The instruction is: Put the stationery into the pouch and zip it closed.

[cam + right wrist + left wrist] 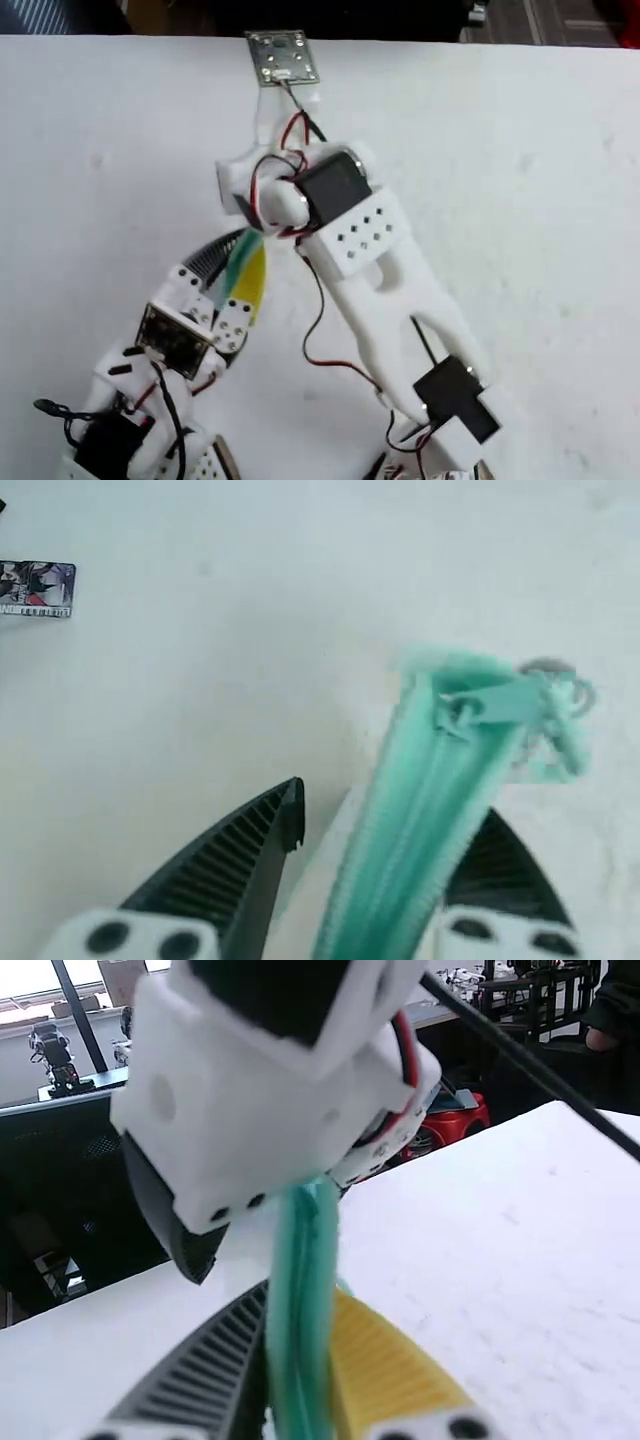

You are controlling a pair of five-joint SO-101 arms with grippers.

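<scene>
left wrist view: left gripper clamps pouch

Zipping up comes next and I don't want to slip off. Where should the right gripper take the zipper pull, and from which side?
Take the flat pull tab at the far end of the zipper, not the thin cord loop beyond it. The tab lies crosswise over the teeth, so coming along the zipper line, fingers on its two broad faces, looks surest.

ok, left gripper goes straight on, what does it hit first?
Likely the right arm's white wrist housing, just beyond the teal pouch edge that the left gripper holds; gap hard to judge.
</scene>
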